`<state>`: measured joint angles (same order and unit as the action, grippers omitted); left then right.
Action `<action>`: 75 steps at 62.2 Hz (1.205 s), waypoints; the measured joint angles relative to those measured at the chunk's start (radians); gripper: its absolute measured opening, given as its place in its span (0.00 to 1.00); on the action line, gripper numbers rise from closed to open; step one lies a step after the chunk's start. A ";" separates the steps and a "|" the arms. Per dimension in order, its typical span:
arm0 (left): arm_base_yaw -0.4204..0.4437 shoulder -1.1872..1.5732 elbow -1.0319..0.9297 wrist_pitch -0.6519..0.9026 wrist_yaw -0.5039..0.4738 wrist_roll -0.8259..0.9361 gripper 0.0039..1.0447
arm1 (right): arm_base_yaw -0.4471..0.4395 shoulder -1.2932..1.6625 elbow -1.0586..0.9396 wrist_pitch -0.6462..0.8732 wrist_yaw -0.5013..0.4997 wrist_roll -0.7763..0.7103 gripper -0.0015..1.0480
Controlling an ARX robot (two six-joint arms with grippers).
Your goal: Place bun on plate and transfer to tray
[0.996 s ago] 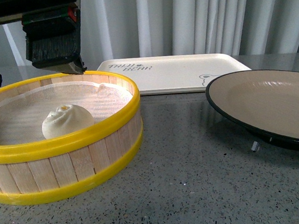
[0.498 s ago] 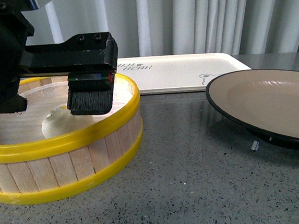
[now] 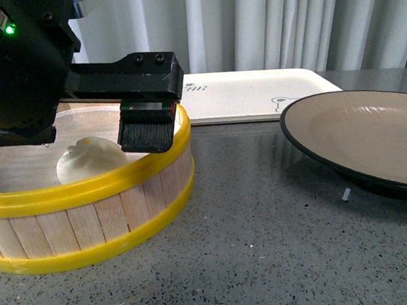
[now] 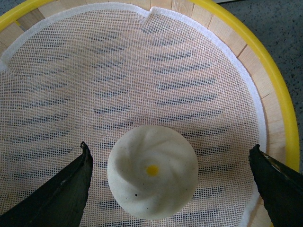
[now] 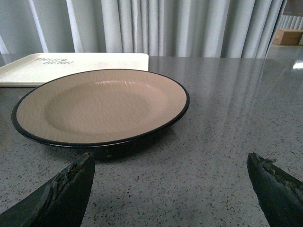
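Note:
The white pleated bun (image 3: 86, 160) lies on the mesh liner inside the yellow-rimmed steamer basket (image 3: 85, 188). My left gripper (image 4: 170, 148) is open and hangs over the basket. The bun (image 4: 152, 171), with its yellow spot up, sits between the two fingers and touches neither. One brush-like finger pad (image 3: 147, 131) shows just right of the bun, and the arm's black body hides the other. The beige plate (image 3: 363, 138) with a black rim stands to the right. My right gripper (image 5: 169, 158) is open over the bare tabletop in front of the plate (image 5: 102, 106). The cream tray (image 3: 255, 94) lies behind.
The left arm's black body (image 3: 18, 69) fills the upper left of the front view and hides the basket's back. The basket's raised yellow rim (image 4: 279, 94) rings the bun. Grey speckled tabletop (image 3: 269, 247) stretches between basket and plate. Curtains hang behind the tray (image 5: 71, 66).
My left arm has come forward and down from the basket's back rim, and its open fingers now straddle the bun. The bun, plate and tray have stayed put.

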<state>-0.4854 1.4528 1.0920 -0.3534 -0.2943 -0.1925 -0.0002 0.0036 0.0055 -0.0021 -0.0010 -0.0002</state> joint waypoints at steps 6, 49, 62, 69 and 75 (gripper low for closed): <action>-0.009 0.013 0.007 -0.014 -0.020 0.011 0.94 | 0.000 0.000 0.000 0.000 0.000 0.000 0.92; -0.031 0.052 0.040 -0.069 -0.045 0.046 0.36 | 0.000 0.000 0.000 0.000 0.000 0.000 0.92; -0.032 0.052 0.043 -0.077 -0.043 0.037 0.08 | 0.000 0.000 0.000 0.000 0.000 0.000 0.92; -0.031 0.052 0.051 -0.082 -0.035 0.032 0.03 | 0.000 0.000 0.000 0.000 0.000 0.000 0.92; -0.031 0.052 0.060 -0.087 -0.020 0.028 0.03 | 0.000 0.000 0.000 0.000 0.000 0.000 0.92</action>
<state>-0.5167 1.5047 1.1522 -0.4404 -0.3141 -0.1646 -0.0002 0.0036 0.0055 -0.0021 -0.0010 -0.0002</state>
